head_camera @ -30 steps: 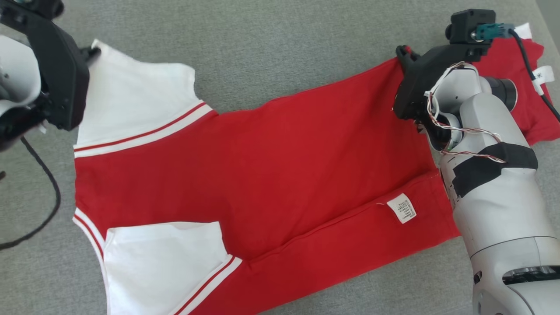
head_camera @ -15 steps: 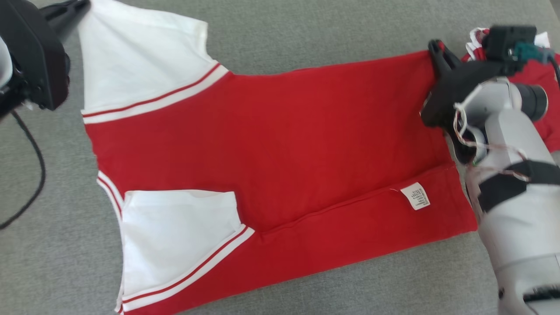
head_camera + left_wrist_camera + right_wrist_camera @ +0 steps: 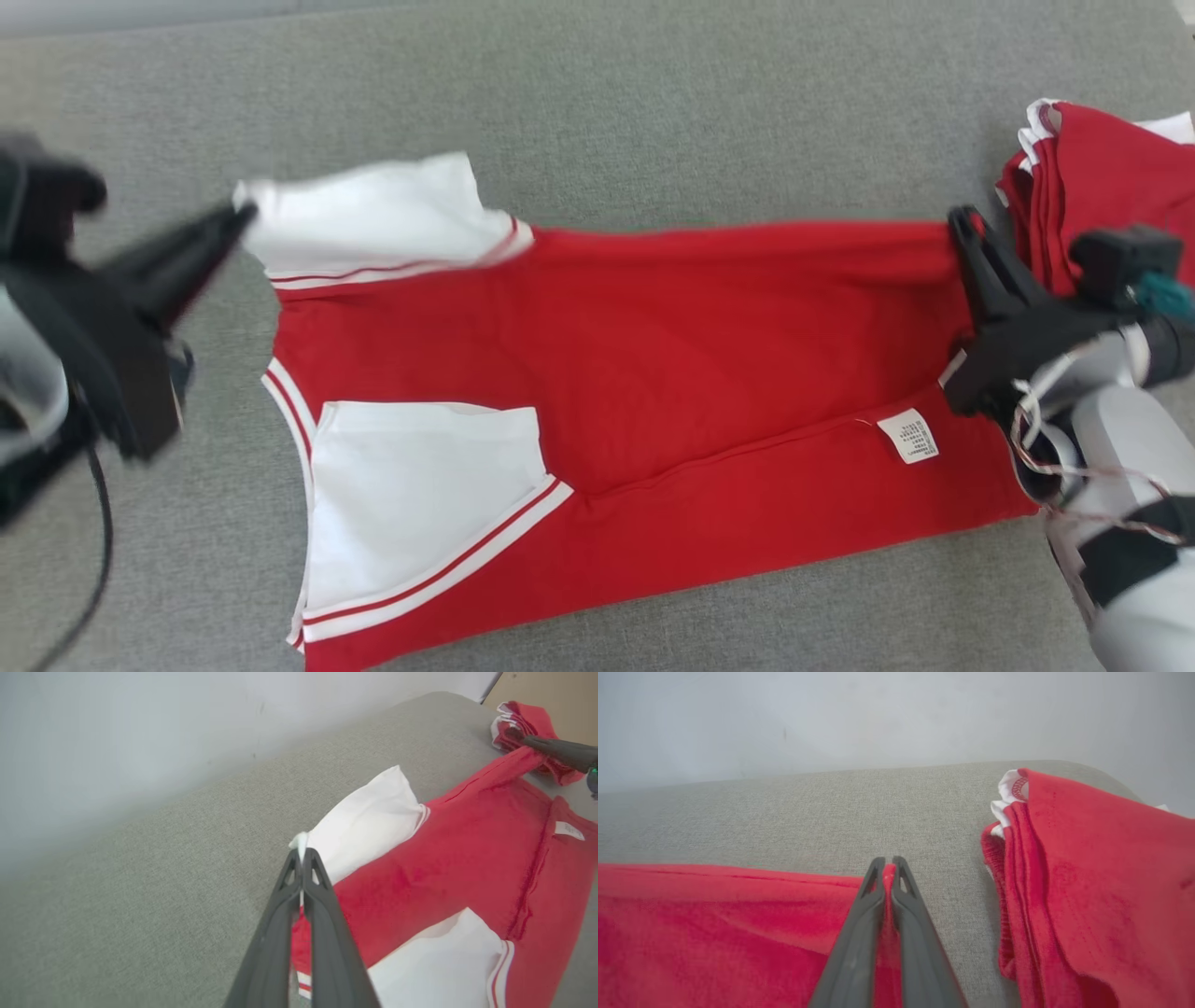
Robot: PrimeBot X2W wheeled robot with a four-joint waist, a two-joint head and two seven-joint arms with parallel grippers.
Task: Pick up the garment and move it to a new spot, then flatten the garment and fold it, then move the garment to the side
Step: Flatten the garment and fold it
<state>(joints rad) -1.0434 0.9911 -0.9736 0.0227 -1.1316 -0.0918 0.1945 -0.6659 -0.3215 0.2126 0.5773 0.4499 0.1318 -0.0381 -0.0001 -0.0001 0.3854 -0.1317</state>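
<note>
Since a second ago our head view has swung, so everything sits elsewhere in frame. Beyond that, the far edge of the shirt [image 3: 709,373] has come up off the grey surface [image 3: 653,93]. The far sleeve [image 3: 373,219], flat before, now looks raised and bunched.

We see the red shirt spread sideways across the middle of the surface, white sleeves to our left and hem to our right. Its near side is already turned over in a strip. A pile [image 3: 1111,177] of other red garments lies near the hem, a little apart. Our left fingers [image 3: 229,224] are pressed together on the very tip of the far sleeve. Our right fingers [image 3: 966,238] are pressed together on the far hem corner, close beside the pile. A white label [image 3: 920,436] shows on the near strip.

We judge the left hold the weak point: so little cloth is pinched that a tug could free the sleeve and leave the fold crooked. If our two arms travel unevenly, the edge would skew or wrinkle. The right fingers could also snag the pile, and a hard pull might drag the whole shirt and undo the near strip.
</note>
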